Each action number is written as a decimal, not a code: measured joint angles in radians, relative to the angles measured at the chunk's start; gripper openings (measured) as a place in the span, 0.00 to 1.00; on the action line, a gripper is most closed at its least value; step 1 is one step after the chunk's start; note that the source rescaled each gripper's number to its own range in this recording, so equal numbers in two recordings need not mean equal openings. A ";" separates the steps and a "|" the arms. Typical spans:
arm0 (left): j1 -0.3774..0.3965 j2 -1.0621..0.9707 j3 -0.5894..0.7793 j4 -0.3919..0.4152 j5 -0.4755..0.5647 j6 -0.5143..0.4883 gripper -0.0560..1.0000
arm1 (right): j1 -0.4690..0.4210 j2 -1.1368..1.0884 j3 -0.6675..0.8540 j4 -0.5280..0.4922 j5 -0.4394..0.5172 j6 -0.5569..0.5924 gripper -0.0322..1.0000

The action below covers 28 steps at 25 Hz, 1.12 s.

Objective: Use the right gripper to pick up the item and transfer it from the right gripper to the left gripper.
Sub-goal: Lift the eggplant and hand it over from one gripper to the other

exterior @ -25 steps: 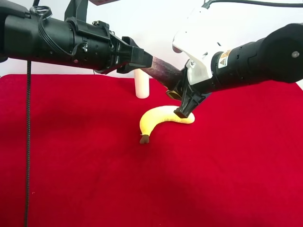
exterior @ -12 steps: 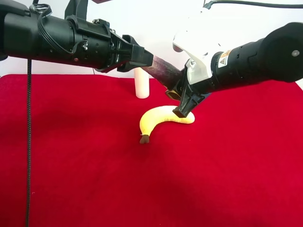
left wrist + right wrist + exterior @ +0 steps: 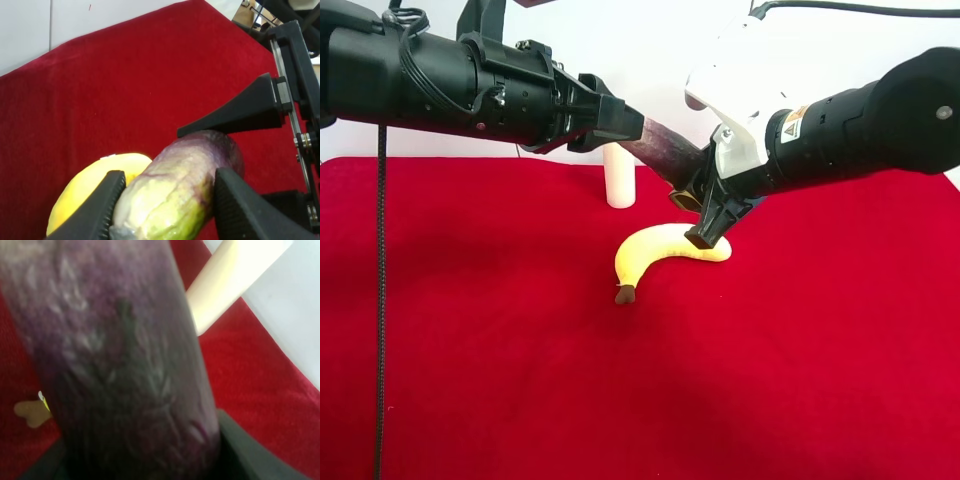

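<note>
The eggplant (image 3: 665, 152), dark purple, hangs in the air between the two arms, above the red cloth. My left gripper (image 3: 636, 128), all black, is shut on its pale green stem end (image 3: 165, 200), as the left wrist view shows. My right gripper (image 3: 698, 208), with the white housing, holds the purple end; one of its fingers (image 3: 240, 112) lies against the eggplant's top. In the right wrist view the eggplant (image 3: 125, 370) fills most of the picture. Both grippers hold it at once.
A yellow banana (image 3: 665, 250) lies on the red cloth (image 3: 520, 350) right below the grippers; it also shows in the left wrist view (image 3: 85, 185). A white pillar candle (image 3: 620, 180) stands behind, near the cloth's back edge. A black cable (image 3: 380, 300) hangs at the left.
Neither arm has moved noticeably. The eggplant stays held between both grippers.
</note>
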 joint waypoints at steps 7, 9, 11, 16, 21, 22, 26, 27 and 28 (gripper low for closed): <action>0.000 0.000 0.000 0.000 0.001 0.000 0.18 | 0.000 0.000 0.000 0.000 0.000 0.000 0.03; 0.000 0.000 0.000 0.000 0.002 0.000 0.18 | 0.000 0.000 0.000 0.000 0.000 0.000 0.03; 0.000 0.000 0.000 0.000 0.002 0.000 0.18 | 0.000 0.000 0.000 0.000 0.000 0.000 0.03; 0.000 0.000 0.000 0.000 0.002 0.000 0.18 | 0.000 0.000 0.000 0.000 0.000 0.000 0.03; 0.000 0.001 0.000 -0.001 0.016 0.000 0.06 | 0.000 -0.001 -0.001 0.019 -0.032 0.010 0.81; 0.000 0.001 0.000 -0.001 0.016 0.000 0.05 | 0.000 -0.001 -0.001 0.020 -0.034 0.010 0.88; 0.000 0.001 0.000 -0.001 0.016 -0.002 0.05 | 0.000 -0.001 -0.001 0.022 -0.039 0.010 0.98; 0.000 0.001 0.000 -0.001 0.016 -0.002 0.05 | 0.000 -0.001 -0.001 0.022 -0.039 0.010 0.99; 0.000 0.001 0.000 -0.001 0.016 -0.002 0.05 | 0.000 -0.001 -0.001 0.022 -0.039 0.010 0.99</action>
